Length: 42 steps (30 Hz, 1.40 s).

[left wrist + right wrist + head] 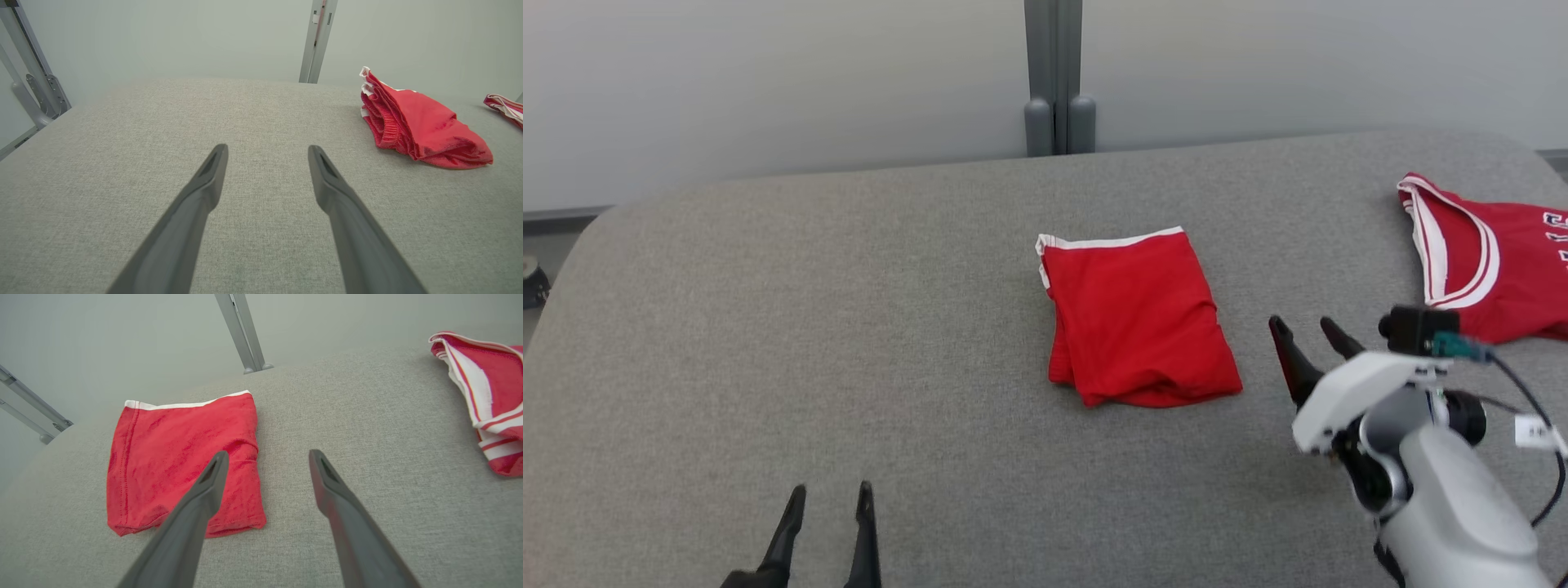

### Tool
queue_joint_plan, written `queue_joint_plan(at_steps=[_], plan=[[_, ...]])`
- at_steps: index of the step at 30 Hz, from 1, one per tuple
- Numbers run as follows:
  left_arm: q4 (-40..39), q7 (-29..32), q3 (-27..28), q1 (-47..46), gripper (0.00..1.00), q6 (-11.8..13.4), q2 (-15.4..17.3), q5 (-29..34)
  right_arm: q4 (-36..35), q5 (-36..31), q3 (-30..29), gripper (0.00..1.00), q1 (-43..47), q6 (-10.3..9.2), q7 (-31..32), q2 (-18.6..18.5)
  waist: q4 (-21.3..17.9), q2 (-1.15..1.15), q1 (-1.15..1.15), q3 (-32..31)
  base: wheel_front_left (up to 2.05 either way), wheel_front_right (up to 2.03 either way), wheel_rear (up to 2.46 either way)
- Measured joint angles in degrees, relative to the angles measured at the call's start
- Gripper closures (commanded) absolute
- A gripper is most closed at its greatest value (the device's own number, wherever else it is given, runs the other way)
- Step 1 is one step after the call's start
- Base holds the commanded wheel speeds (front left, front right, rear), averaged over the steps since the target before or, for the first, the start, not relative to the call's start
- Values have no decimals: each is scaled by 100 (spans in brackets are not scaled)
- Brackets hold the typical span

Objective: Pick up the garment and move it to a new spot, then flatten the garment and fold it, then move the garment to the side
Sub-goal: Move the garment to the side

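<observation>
Your right gripper [1305, 343] and left gripper [831, 510] hang wide open and empty, the shorts [1139, 318] lying folded just left of the right one, so likely only the sideways move remains.

Head overhead, wrists low (garment [1137, 318] shared)

surface: grey fabric-covered table [849, 327], far corners rounded | on it: folded red garment [1135, 318], lying flat near the middle, white trim along its far edge | also on it: red jersey with white stripes [1519, 278], well apart to the garment's right, slightly farther back
</observation>
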Motion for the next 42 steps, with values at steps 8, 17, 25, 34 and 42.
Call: queue_joint_plan(at_steps=[8,17,25,34,42], plan=[[103,-1,-439,-628,0,-112,0,4,1447,-235,-390,0,-1754,0,1090,174,328,0,0,553,0,0,0],[157,0,-644,-848,0,-78,0,-77,2951,-630,-923,0,-2502,0,1361,265,923,0,0,1015,0,0,0],[89,-1,-446,-863,0,-33,0,-40,3104,-341,-860,100,-2892,0,967,411,849,0,0,1313,0,0,0],[20,0,-170,-966,0,-227,-1,231,2916,-140,-559,100,-3371,2,867,104,-14,0,0,1447,0,0,0],[22,-1,-227,-1183,0,-428,20,510,2850,-124,-683,100,-3815,1,694,-620,-945,0,0,1564,0,0,0]])
